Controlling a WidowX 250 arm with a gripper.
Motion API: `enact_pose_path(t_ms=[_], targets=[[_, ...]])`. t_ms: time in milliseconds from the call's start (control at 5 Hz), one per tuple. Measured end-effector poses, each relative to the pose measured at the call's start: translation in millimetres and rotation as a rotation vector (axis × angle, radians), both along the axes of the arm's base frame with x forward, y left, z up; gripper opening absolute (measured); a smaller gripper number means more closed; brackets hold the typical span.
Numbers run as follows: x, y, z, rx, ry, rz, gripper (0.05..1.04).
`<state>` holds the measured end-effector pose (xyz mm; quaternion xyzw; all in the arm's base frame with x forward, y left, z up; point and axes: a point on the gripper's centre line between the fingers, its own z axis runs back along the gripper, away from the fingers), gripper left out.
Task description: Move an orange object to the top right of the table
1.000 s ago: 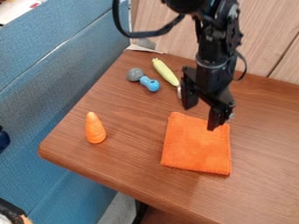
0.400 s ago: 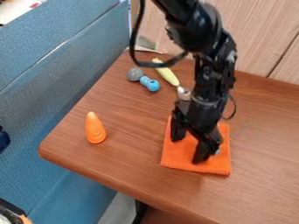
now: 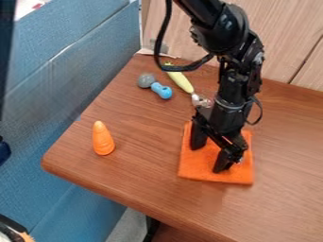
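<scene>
Orange cloth (image 3: 199, 166): looks light and limp, so pinch a central fold with the gripper (image 3: 208, 157), spread apart and seemingly empty.

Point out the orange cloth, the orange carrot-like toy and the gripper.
Orange cloth (image 3: 201, 163), camera view: bare fabric on its upper face.
Orange carrot-like toy (image 3: 102, 139), camera view: middle of its body.
Gripper (image 3: 210, 155), camera view: midway between its fingertips.
</scene>
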<state>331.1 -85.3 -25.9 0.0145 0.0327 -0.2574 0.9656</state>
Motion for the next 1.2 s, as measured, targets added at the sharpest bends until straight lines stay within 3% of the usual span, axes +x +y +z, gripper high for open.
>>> enact_pose_path(t_ms=[400,800,1200], targets=[[44,-21,2.6,-0.032,-0.062,-0.038,1.0],[103,-52,2.1,-0.086,-0.1,-0.09,0.999],[127,-63,4.3,-0.076,-0.117,-0.118,1.0]])
